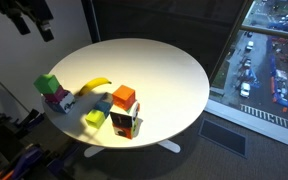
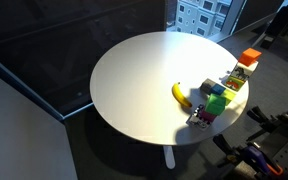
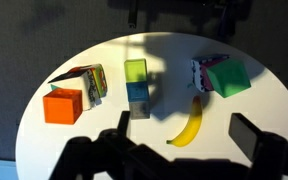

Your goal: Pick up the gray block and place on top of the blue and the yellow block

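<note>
In the wrist view a yellow-green block (image 3: 135, 71) and a blue block (image 3: 137, 96) lie touching each other near the middle of the round white table (image 3: 44, 140). A greyish, patterned block (image 3: 198, 72) lies to their right, partly covered by a green block (image 3: 227, 77). My gripper (image 3: 187, 135) is open and empty, high above the table, with a banana seen between its fingers in the wrist view. In an exterior view the gripper (image 1: 31, 18) hangs well above the table's edge, over the greyish block (image 1: 60, 99) and green block (image 1: 47, 85).
An orange block (image 3: 62, 105) lies at the left next to a multi-coloured box (image 3: 89, 82). In an exterior view the orange block (image 1: 124, 96) sits on that box (image 1: 126, 123). The banana (image 2: 181, 95) lies toward the table's middle. The table edge is close to all the blocks.
</note>
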### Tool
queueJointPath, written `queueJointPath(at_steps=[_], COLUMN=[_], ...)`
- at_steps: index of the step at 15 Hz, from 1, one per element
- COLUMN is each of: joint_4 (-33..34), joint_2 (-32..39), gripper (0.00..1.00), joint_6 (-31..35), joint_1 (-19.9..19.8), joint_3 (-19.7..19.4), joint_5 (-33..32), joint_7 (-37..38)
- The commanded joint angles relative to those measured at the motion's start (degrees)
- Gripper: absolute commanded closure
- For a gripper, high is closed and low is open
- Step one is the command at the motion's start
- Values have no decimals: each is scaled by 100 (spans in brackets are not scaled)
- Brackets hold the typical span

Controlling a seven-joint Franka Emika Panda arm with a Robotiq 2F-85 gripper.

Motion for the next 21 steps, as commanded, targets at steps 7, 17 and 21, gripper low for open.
queueJointPath(at_steps=[7,17,21], joint_4=[941,1733,1966], joint_2=[1539,2912,3341], gripper=[0,0,0], joint_6=[736,964,1258], joint_1=[-98,-101,-132], joint_3=[106,75,88], joint_5=[24,606,618], joint_7=[665,-49,-116])
